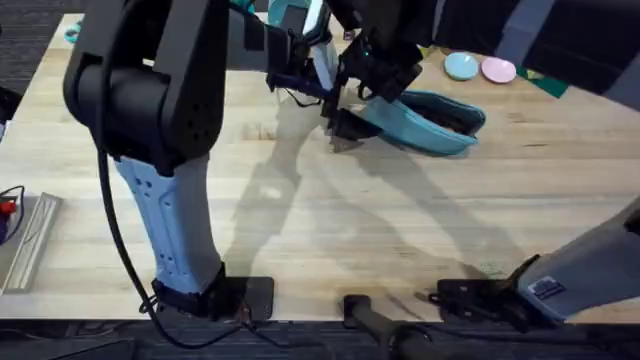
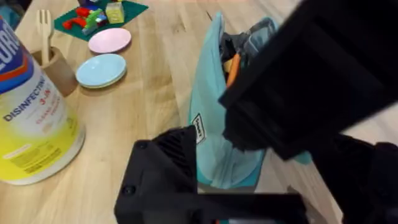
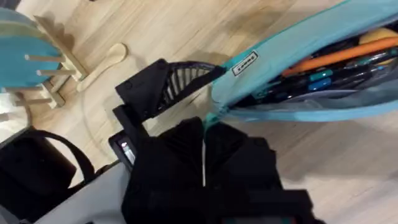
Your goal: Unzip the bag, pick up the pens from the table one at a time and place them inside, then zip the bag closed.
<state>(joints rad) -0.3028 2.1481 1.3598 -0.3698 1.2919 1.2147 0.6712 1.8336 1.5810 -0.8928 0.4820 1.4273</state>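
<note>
I am seeing my right end effector point(image 3: 204, 163) pinching shut on the bag's point(image 3: 298, 74) zipper end, while my left end effector point(image 3: 163, 93) is open at that same end; the bag is lying open on the table point(image 1: 330, 220), pens point(image 3: 336, 65) showing inside

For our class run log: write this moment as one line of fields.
bag: open, pens inside | left tool: at bag end | right tool: shut on zipper end | table

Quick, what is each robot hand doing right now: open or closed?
Left gripper: open, at the end of the bag.
Right gripper: closed, pinching the zip pull.
</note>
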